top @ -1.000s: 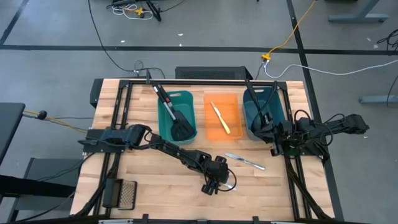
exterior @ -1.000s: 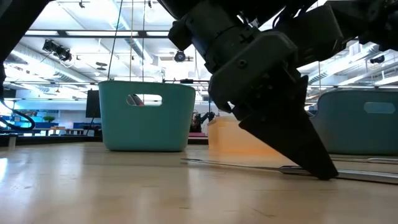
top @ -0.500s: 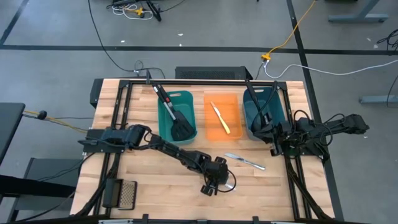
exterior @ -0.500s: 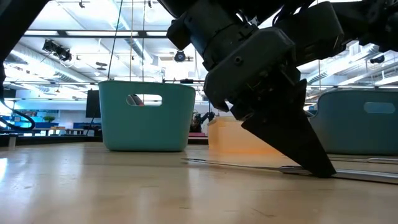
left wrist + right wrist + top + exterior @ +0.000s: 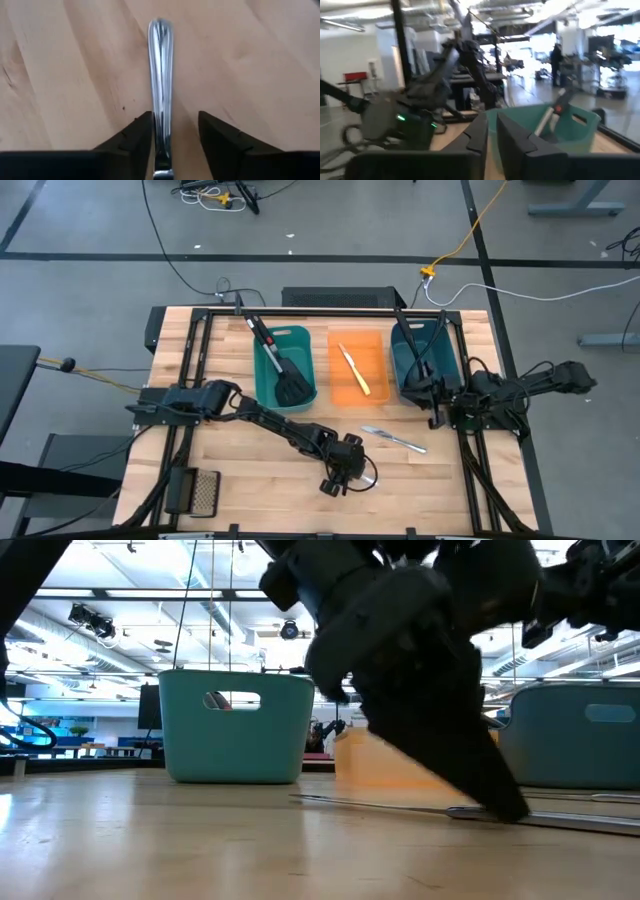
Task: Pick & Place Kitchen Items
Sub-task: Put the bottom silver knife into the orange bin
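1. The left gripper [image 5: 172, 137] sits low on the pale, grained wooden table [image 5: 230, 470], lower centre of the high view; its two dark wedge-shaped fingers [image 5: 135, 137] stand apart, straddling a slim, polished silver table knife [image 5: 161, 75] that lies flat between them; one finger touches its edge, the other stands just clear.
2. In the low view that arm is a dark bulk at centre right, its tip down on the board; the knife is a thin bright line [image 5: 400, 806], partly hidden behind it.
3. A second silver knife [image 5: 394, 439] lies just right of the gripper.
4. Farther up: a teal plastic bin [image 5: 284, 366] holding a black slotted spatula [image 5: 280, 367]; an orange bin [image 5: 358, 367] with a small yellow-handled knife [image 5: 352, 368]; a darker teal bin [image 5: 424, 360], its contents hard to make out.
5. The right gripper [image 5: 436, 402] sinks and turns by the near end of the darker teal bin, its fingers nearly together, holding nothing.
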Motion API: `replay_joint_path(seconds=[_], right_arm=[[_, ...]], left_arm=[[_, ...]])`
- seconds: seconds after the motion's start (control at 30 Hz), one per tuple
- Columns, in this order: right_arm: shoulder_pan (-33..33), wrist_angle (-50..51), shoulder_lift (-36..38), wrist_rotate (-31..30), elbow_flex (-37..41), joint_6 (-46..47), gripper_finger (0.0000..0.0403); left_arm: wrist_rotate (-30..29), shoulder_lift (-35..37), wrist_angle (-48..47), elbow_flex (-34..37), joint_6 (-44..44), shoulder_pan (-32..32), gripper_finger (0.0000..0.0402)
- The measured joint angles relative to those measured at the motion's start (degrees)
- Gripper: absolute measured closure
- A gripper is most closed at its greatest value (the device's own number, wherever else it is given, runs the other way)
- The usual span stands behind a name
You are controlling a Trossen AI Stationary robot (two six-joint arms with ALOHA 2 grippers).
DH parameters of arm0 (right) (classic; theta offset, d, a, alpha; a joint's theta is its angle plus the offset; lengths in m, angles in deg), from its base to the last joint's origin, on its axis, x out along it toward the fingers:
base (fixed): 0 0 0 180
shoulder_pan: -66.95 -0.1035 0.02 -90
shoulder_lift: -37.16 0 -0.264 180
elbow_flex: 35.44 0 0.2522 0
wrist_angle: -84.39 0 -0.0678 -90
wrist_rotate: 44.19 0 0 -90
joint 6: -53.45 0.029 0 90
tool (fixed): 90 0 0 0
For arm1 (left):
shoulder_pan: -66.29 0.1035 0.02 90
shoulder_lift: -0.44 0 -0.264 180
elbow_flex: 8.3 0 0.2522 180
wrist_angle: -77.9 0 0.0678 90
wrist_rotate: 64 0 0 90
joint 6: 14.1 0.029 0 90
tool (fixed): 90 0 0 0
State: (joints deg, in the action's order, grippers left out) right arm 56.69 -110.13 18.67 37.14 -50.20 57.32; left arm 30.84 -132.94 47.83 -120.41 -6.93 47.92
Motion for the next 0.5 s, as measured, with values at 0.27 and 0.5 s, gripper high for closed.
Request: replay_joint_path(seconds=[0.27, 0.5], right_arm=[[-4.09, 8.33, -10.2, -4.92, -8.46, 2.43, 0.0321], [-14.15, 19.41, -29.74, -16.49, -23.21, 3.06, 0.0321]], left_arm=[[-0.18, 4.07, -5.26, -0.04, 0.82, 0.06, 0.0203], [-2.25, 5.63, -14.48, -0.22, 3.94, -0.23, 0.0221]])
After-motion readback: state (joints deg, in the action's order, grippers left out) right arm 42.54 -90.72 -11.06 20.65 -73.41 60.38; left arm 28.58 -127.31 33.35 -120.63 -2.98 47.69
